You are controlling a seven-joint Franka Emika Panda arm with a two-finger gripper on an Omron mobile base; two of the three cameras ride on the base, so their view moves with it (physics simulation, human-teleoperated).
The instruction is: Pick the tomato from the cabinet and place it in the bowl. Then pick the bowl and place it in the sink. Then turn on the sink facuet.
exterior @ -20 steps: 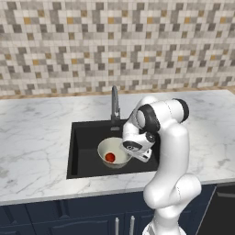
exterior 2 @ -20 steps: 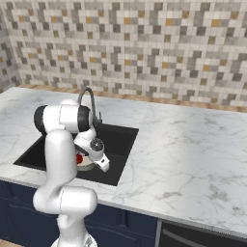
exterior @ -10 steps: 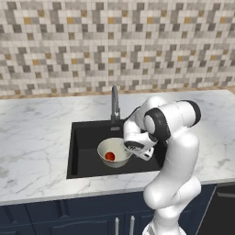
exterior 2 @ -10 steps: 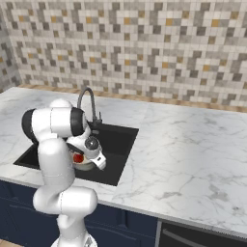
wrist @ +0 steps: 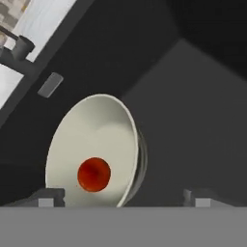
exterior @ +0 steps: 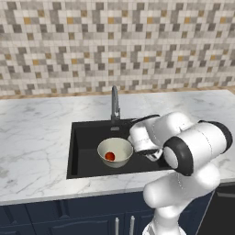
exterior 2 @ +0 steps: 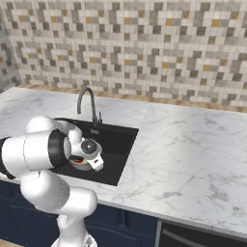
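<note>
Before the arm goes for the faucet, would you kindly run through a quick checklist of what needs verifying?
1. Tomato in the bowl: ok, it lies on the bowl's creamy inside.
2. Bowl in the sink: ok, it sits on the black basin floor.
3. End effector let go of the bowl: ok, the hand view shows its fingertips spread wide, one by the rim, nothing between them.
4. Faucet reachable: ok, it stands upright at the sink's back edge, just behind the bowl.
5. Water running: not ok, no stream visible.
6. Faucet handle position: cannot tell, too small.
</note>
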